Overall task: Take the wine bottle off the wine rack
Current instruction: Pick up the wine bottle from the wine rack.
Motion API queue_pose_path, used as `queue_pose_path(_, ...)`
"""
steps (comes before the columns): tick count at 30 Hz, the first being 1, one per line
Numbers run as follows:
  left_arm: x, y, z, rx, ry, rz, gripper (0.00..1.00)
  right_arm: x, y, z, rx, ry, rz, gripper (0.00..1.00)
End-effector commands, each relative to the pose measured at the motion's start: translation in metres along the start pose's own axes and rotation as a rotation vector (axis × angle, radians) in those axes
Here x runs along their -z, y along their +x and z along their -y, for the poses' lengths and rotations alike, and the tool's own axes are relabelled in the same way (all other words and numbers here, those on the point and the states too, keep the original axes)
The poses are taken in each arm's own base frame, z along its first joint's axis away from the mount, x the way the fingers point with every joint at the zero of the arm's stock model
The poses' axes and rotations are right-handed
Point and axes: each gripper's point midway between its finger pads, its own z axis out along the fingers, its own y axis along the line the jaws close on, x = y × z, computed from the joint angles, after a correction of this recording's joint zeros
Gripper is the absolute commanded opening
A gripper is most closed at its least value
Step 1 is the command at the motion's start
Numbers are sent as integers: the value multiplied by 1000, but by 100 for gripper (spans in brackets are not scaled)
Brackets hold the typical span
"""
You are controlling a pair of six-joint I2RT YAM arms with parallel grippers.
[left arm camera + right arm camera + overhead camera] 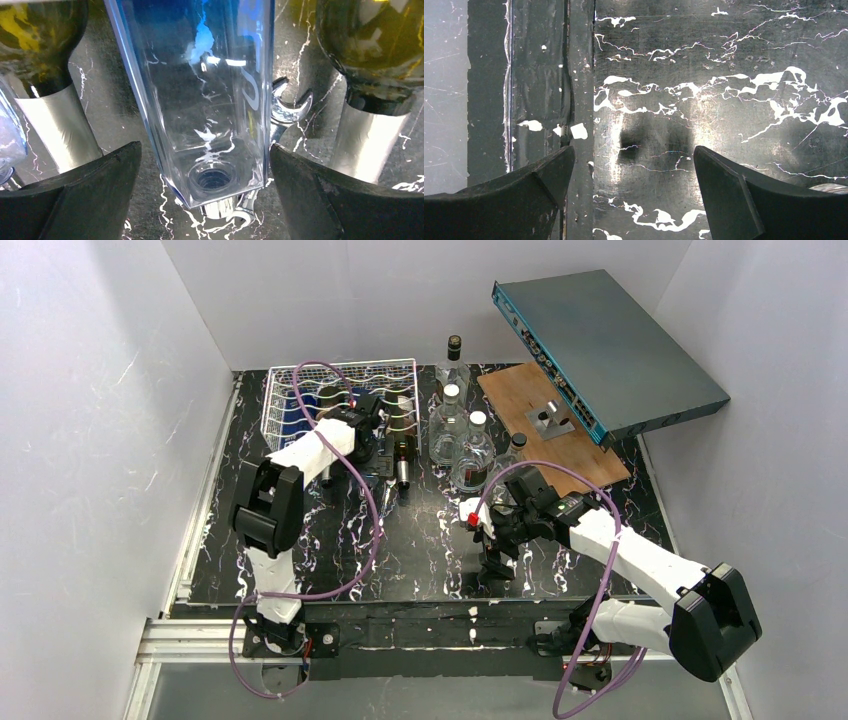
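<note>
The table is glossy black marble, veined with white. The wine rack is silver-white wire with wavy rows. A clear square bottle has a blue tint that is deepest along its edges. The two wine bottles are dark olive-green with silver foil necks. The wooden board is warm brown. The metal box is grey-teal with a brighter turquoise front edge. The left arm and right arm are white with black joints, and their cables are purple. The right gripper has black fingers, and a red spot sits near them.
</note>
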Motion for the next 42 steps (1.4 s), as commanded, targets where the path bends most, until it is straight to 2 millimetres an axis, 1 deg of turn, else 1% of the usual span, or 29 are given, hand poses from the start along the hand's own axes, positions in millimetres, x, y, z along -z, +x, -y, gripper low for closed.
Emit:
queue_pose_path(1,6,-21,-6,12,-40,62,99,1,-3,0,20,-3,22,98)
queue_pose_path(6,-2,-26,-4,-2,-43,66,99,1,-2,0,18,-3,19,98)
queue_pose_path(9,-6,-28,-3,-7,-41,68,94,1,-1,1,14,-1,17,98)
queue_pose_path(18,-17,-35,-2,-5,-48,79,87,2,-1,3,7,4,17,98)
queue_pose_path(23,-23,-34,1,-8,-32,70,78,2,0,2,2,-1,19,98)
queue_pose_path(28,-27,-33,-1,-12,-43,68,76,2,0,2,0,-4,19,98)
queue_pose_path(31,-28,-34,-2,-15,-45,71,65,2,0,2,1,-4,20,98)
queue_pose_path(32,-28,-34,-2,-16,-45,72,60,2,0,2,0,-5,20,98)
queue_pose_path(34,-26,-35,-2,-20,-43,78,47,2,0,2,-2,-4,18,98)
queue_pose_path(36,-23,-36,-2,-22,-37,85,29,2,0,2,-2,-5,19,98)
queue_pose_path(37,-21,-37,-2,-24,-32,92,22,2,1,2,-2,-4,18,98)
queue_pose_path(39,-13,-40,-1,-26,-16,113,11,2,1,2,-2,-5,19,98)
queue_pose_path(42,0,-42,-1,-31,5,141,0,2,1,3,-3,-4,19,98)
